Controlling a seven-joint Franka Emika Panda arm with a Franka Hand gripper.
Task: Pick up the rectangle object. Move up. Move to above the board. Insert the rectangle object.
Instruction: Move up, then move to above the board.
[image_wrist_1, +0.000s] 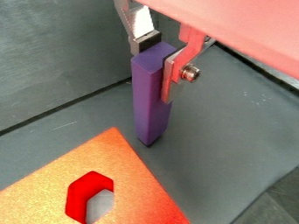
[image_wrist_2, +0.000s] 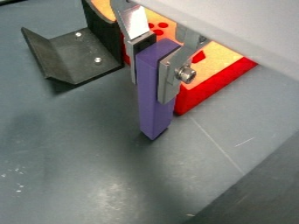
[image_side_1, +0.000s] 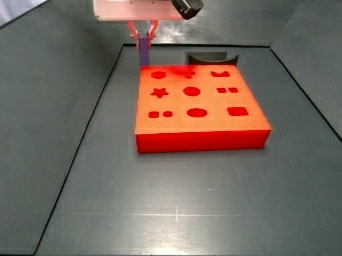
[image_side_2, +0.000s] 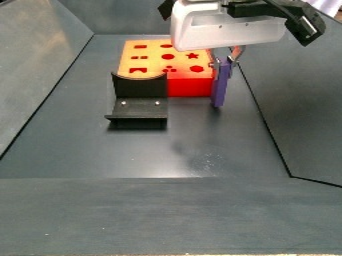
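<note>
Clamping the block (image_wrist_1: 151, 98) between both fingers (image_wrist_1: 142, 30), gripper (image_wrist_2: 156, 54) closed on its upper end, plates pressed to opposite faces in both wrist views. Held upright, purple, taller than wide. Lower end (image_wrist_2: 152, 131) off the board, over the dark worktop (image_wrist_2: 93, 175); contact with the worktop impossible to tell. Positioned just beside the board (image_side_2: 163, 70), at its edge, in a side view (image_side_2: 222, 85); same block seen hanging at the far edge of the board (image_side_1: 201, 130) in a side view (image_side_1: 144, 52). Board flat on the worktop, red-orange, with star, circle, square and hexagon cut-outs on top. One angular cut-out (image_wrist_1: 87, 194) visible near the block's lower end in a wrist view, block not over it. Fixture (image_side_2: 138, 98) standing against the board's near side in a side view, dark L-shaped bracket; also seen beside the gripper in a wrist view (image_wrist_2: 68, 54). Dark curved piece (image_side_1: 209, 57) lying beyond the board's far edge, apart from the block. Gripper body (image_side_2: 227, 28) white, above the board's corner.
</note>
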